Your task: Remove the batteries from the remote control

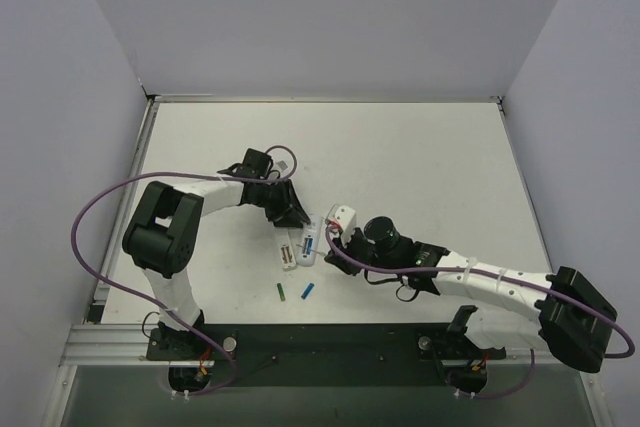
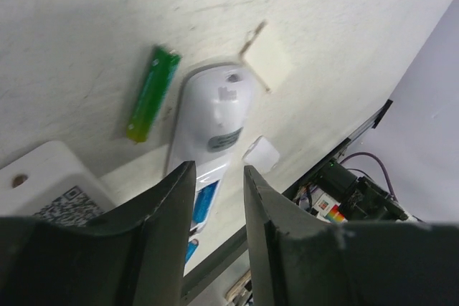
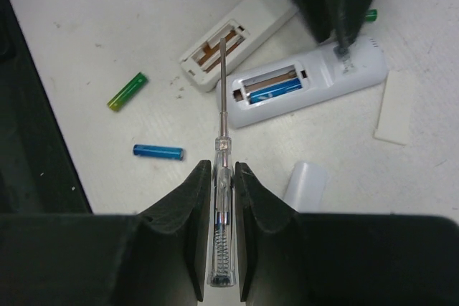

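A white remote control (image 3: pixel 315 80) lies back up with its bay open and one blue battery (image 3: pixel 276 92) inside. A second, narrower remote (image 3: pixel 233 37) beside it has an empty bay. Loose on the table are a green battery (image 3: pixel 128 91) and a blue battery (image 3: pixel 158 152). Another green battery (image 2: pixel 153 92) lies beside the first remote (image 2: pixel 215 116). My right gripper (image 3: pixel 223 166) is shut on a clear-handled screwdriver (image 3: pixel 221 105), its tip over the narrower remote. My left gripper (image 2: pixel 219 173) is open above the first remote's end, nothing between its fingers (image 3: pixel 337 5).
A flat white battery cover (image 3: pixel 396 105) lies right of the remote. A small white cap (image 3: pixel 305 180) sits near my right fingers. In the top view both remotes (image 1: pixel 300 247) are mid-table between the grippers, with the dark front rail (image 1: pixel 330 342) close in front of the loose cells.
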### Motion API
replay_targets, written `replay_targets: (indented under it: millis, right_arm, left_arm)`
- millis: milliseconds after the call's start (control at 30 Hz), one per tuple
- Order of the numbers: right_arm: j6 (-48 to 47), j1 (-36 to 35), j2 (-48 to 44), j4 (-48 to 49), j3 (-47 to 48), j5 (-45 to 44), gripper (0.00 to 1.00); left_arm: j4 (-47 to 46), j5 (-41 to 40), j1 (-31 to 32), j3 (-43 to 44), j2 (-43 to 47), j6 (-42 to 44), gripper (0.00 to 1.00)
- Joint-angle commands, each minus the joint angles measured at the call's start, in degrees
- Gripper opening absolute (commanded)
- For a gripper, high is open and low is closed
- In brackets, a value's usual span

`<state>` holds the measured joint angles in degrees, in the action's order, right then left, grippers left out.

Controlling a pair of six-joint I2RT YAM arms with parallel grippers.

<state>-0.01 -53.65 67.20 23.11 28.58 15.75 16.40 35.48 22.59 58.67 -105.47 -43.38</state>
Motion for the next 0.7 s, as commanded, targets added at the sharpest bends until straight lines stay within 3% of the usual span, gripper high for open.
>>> replay_targets:
  millis: [0,267,467,667]
  right_arm:
    - [2.9,-4.62,-4.7,-9.22,0.17,-1.77,0.0]
    - [8.8,-5.94,-12.27,-14.75,-2.75,-9.32,0.0]
    - [7.48,-5.59,-5.95,-30.74,7.18,-14.34,0.0]
    - [6.78,-4.36,-2.25,-34.62,11.76,-15.57,0.0]
  left_arm:
    - [1.26,1.52,0.26,5.13,0.97,1.71,0.45]
    - [3.63,-1.02,0.26,7.24,1.5,3.64,0.51]
    - [8.03,-5.6,0.35,6.02,2.54,6.46,0.47]
    - [5.66,-5.17,0.53,1.1,3.52,5.32,0.43]
